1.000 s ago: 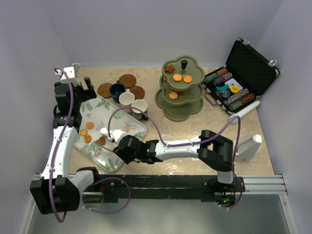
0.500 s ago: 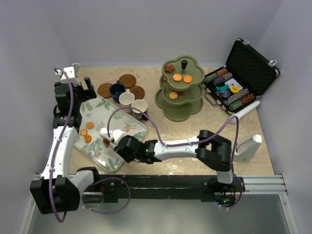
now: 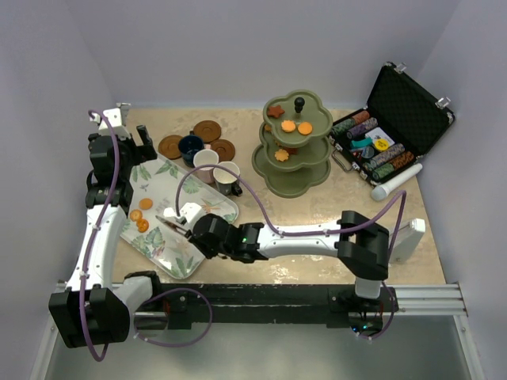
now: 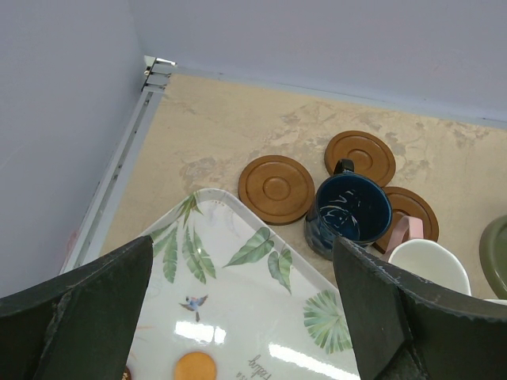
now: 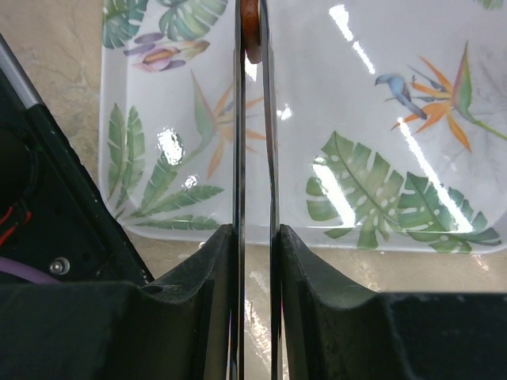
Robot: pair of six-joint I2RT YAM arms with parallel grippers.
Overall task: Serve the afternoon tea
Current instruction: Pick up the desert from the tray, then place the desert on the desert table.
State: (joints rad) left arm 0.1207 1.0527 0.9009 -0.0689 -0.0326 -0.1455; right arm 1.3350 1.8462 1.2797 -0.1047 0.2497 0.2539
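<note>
On the beige bench (image 3: 317,202), a brown biscuit (image 5: 251,36) is clamped edge-on at the tips of the right pincer (image 3: 169,222) above the leaf-patterned tray (image 5: 372,95), the three-tier stand (image 3: 291,150) lying well apart to its right and farther back, while the left pincer (image 4: 242,245) is held spread wide.

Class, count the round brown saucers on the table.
3, all beyond the tray: one saucer left of the navy cup, one behind it, one to its right, partly hidden.

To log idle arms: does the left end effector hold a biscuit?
No, the left end effector is wide open and empty above the tray.
</note>
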